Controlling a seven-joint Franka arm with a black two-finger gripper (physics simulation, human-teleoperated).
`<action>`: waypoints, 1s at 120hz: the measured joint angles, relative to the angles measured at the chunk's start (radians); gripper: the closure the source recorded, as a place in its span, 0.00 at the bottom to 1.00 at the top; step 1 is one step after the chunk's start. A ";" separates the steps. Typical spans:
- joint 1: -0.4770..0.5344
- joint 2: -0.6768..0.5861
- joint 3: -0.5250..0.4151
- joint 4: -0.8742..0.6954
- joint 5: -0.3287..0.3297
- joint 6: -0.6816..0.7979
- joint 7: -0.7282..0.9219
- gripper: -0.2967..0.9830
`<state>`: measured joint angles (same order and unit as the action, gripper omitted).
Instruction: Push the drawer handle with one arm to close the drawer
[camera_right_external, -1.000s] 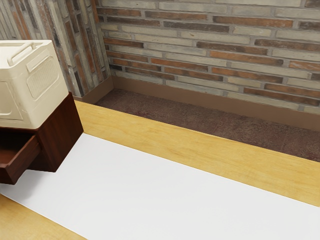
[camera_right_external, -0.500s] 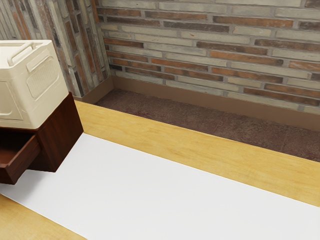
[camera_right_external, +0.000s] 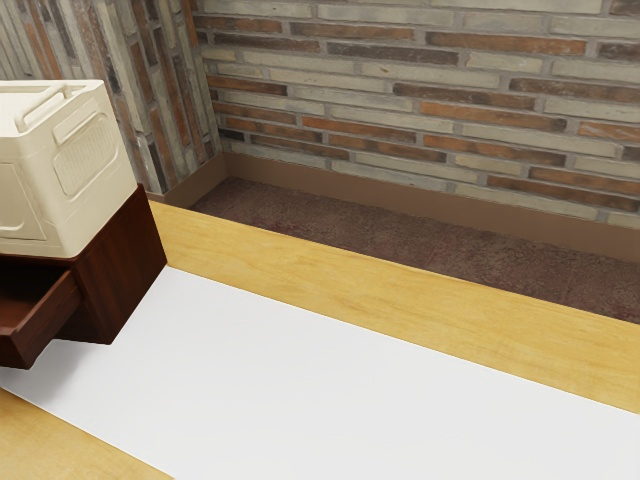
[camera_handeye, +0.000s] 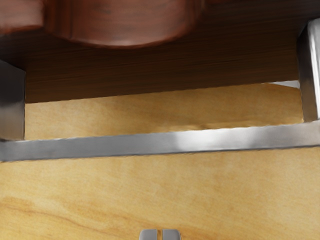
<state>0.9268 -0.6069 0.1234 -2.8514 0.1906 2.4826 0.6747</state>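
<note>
Your end effector (camera_handeye: 160, 235) is narrow, its two tips drawn close together, with a strip of wood surface (camera_handeye: 90, 190) visible between them and the handle (camera_handeye: 100, 146). That handle is a straight metal bar on two posts, standing off the dark drawer; you can see surface through the gap behind the bar. Past it is a rounded reddish-brown wooden piece (camera_handeye: 125, 22); you cannot tell whether it belongs to the drawer.

At the exterior view's left, the drawer (camera_right_external: 50, 318) stands open, pulled out of its dark cabinet (camera_right_external: 125, 260); you cannot tell what it holds. A cream crate (camera_right_external: 75, 190) sits on the cabinet.

Your white sheet (camera_right_external: 300, 370) runs from the cabinet toward the exterior view's right, with bare wood along its edges; floor (camera_right_external: 330, 225) and brick wall (camera_right_external: 420, 90) lie beyond.
</note>
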 joint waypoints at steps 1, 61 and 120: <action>0.000 0.004 -0.001 0.003 -0.001 0.002 0.000 0.85; 0.012 0.187 -0.126 0.163 -0.142 0.037 -0.051 0.85; 0.010 0.404 -0.212 0.374 -0.162 0.040 -0.079 0.85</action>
<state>0.9368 -0.2029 -0.0889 -2.4776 0.0283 2.5229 0.5961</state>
